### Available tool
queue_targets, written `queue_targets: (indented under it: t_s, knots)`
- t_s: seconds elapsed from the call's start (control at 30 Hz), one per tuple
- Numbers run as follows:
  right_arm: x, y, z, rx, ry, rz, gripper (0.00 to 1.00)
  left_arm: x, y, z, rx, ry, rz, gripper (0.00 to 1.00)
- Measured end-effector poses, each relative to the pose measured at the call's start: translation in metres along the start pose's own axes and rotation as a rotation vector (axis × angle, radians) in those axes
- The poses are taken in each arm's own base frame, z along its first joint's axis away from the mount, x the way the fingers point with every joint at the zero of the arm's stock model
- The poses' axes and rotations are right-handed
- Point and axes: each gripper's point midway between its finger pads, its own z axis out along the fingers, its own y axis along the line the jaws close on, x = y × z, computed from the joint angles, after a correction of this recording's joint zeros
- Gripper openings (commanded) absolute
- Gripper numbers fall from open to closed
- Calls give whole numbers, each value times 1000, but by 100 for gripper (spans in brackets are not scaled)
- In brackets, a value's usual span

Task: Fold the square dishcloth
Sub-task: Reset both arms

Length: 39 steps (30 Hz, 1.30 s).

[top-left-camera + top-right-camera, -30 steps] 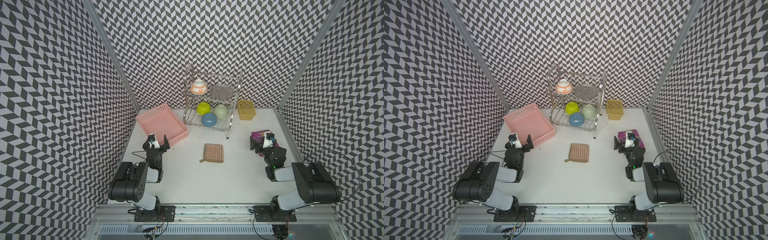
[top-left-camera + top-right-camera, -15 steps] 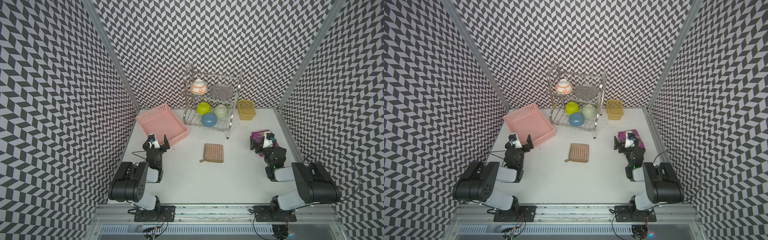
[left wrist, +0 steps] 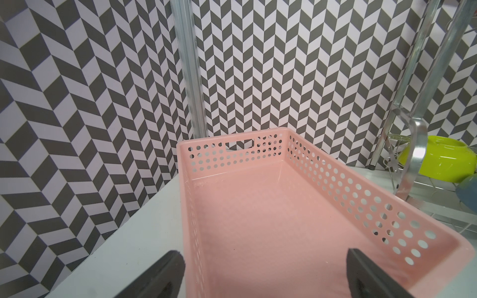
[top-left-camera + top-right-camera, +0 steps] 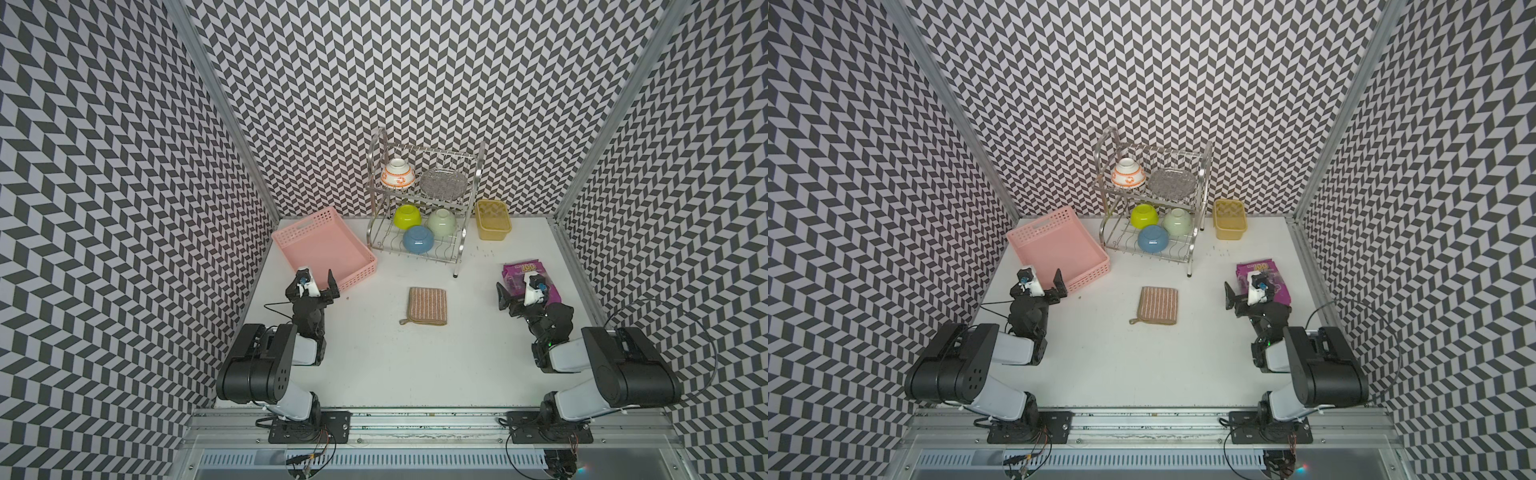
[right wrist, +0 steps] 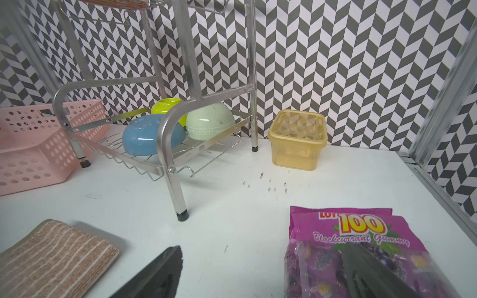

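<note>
Dishcloth (image 4: 428,306) (image 4: 1158,306): tan with pale stripes, lying flat mid-surface, small loop at its near-left corner. It sits just near of the dish rack (image 5: 174,180), between the two arms and well apart from both. Nothing is touching it. The right wrist view catches two corners of it (image 5: 51,258).

Left arm (image 4: 307,316) (image 4: 1027,316): parked at the left side of the surface (image 4: 395,365), wrist raised. Left jaws are spread wide with nothing between them. They point at the near end of the pink basket (image 4: 320,249) (image 3: 258,232). In the left wrist view one finger overlaps the basket and the other is over bare surface.

Right arm (image 4: 544,320) (image 4: 1266,316): mirrored pose at the right side. Right jaws are also spread wide and hold nothing. In the right wrist view one finger overlaps the purple gummy bag (image 4: 517,270) (image 5: 348,237) and the other is over bare surface. Can't tell if it contacts the bag.

Rest of the scene:
- The rack stands far centre against the back wall.
- Its lower shelf holds a blue bowl (image 4: 418,240), a lime bowl (image 4: 407,216) and a pale green bowl (image 4: 441,222), all upside down.
- A white-and-orange bowl (image 4: 398,174) is on the upper shelf.
- A yellow container (image 4: 493,219) (image 5: 296,144) sits just right of the rack, far side.
- A few small dark specks (image 5: 271,184) lie on the surface near of the container.
- The basket is far left, just beside the rack.
</note>
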Motion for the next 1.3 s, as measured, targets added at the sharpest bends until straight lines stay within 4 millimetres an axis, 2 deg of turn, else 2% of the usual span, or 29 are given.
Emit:
queue_targets:
  t_s: [0.17,0.27,0.4,0.53,0.67,0.77,0.93,1.3]
  knots:
    - [-11,-23,9,128,-20,38,100,0,0,0,0,0,0,100]
    - [-20,-27,14,151,-40,42,100,0,0,0,0,0,0,100]
    - [-22,-23,19,128,-35,28,100,0,0,0,0,0,0,100]
    - [-20,-10,18,56,-34,-8,100,0,0,0,0,0,0,100]
    - [-5,-1,6,22,-7,-20,100,0,0,0,0,0,0,100]
    - [-4,-13,6,90,-2,9,100,0,0,0,0,0,0,100]
    - [-19,-32,13,193,-40,45,100,0,0,0,0,0,0,100]
    - [-16,-40,12,244,-29,62,100,0,0,0,0,0,0,100]
